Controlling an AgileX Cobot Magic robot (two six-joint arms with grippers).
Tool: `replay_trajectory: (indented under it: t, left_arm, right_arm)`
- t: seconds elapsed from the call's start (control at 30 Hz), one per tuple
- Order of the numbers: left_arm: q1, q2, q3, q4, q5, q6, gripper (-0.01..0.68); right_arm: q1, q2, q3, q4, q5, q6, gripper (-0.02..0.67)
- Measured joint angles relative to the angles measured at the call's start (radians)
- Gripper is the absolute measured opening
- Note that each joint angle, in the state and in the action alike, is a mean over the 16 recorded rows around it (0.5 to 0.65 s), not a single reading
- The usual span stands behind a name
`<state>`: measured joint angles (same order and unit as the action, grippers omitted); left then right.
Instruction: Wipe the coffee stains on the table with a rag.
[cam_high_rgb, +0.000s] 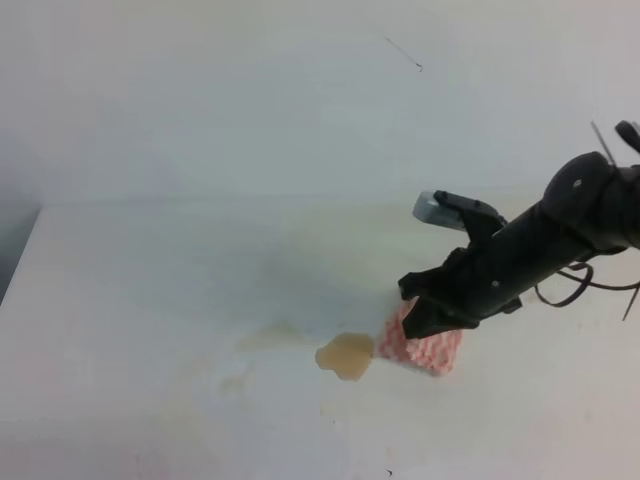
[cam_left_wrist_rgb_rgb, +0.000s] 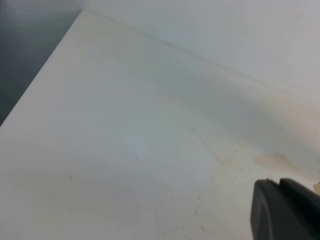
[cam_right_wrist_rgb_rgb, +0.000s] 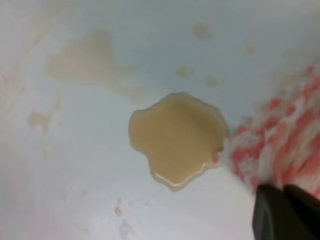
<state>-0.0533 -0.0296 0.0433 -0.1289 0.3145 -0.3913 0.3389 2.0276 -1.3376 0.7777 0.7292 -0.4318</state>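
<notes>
The coffee stains are a glossy tan puddle (cam_high_rgb: 346, 355) on the white table (cam_high_rgb: 150, 300), with paler smears (cam_high_rgb: 275, 338) to its left. The pink-and-white striped rag (cam_high_rgb: 425, 348) lies just right of the puddle, its edge touching it. My right gripper (cam_high_rgb: 430, 318) presses down on the rag and is shut on it. In the right wrist view the puddle (cam_right_wrist_rgb_rgb: 175, 137) is central, the rag (cam_right_wrist_rgb_rgb: 287, 135) is at the right, and the gripper (cam_right_wrist_rgb_rgb: 282, 189) is at the bottom right. My left gripper (cam_left_wrist_rgb_rgb: 277, 182) shows only in the left wrist view, its fingers together over bare table (cam_left_wrist_rgb_rgb: 125, 150).
A plain white wall (cam_high_rgb: 300, 90) stands behind the table. The table's left edge (cam_high_rgb: 15, 262) drops to dark floor, which also shows in the left wrist view (cam_left_wrist_rgb_rgb: 25, 45). Black cables (cam_high_rgb: 590, 285) hang by the right arm. A faint tan smear (cam_left_wrist_rgb_rgb: 275, 160) lies near the left gripper.
</notes>
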Motion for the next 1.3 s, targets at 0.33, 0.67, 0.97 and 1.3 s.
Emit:
replay_trajectory:
  t: [0.33, 0.67, 0.97, 1.3]
  left_arm:
    - [0.000, 0.000, 0.000, 0.000, 0.003, 0.000, -0.003]
    - [0.000, 0.000, 0.000, 0.000, 0.011, -0.001, -0.003]
    - [0.000, 0.000, 0.000, 0.000, 0.012, -0.001, -0.003]
    - [0.000, 0.000, 0.000, 0.000, 0.012, -0.001, -0.003]
  right_arm:
    - [0.119, 0.149, -0.120, 0.086, 0.027, -0.012, 0.001]
    - [0.194, 0.237, -0.269, 0.124, 0.052, -0.005, 0.004]
    - [0.208, 0.248, -0.323, 0.139, 0.057, -0.003, 0.089]
    - [0.208, 0.233, -0.329, 0.113, 0.075, 0.000, 0.299]
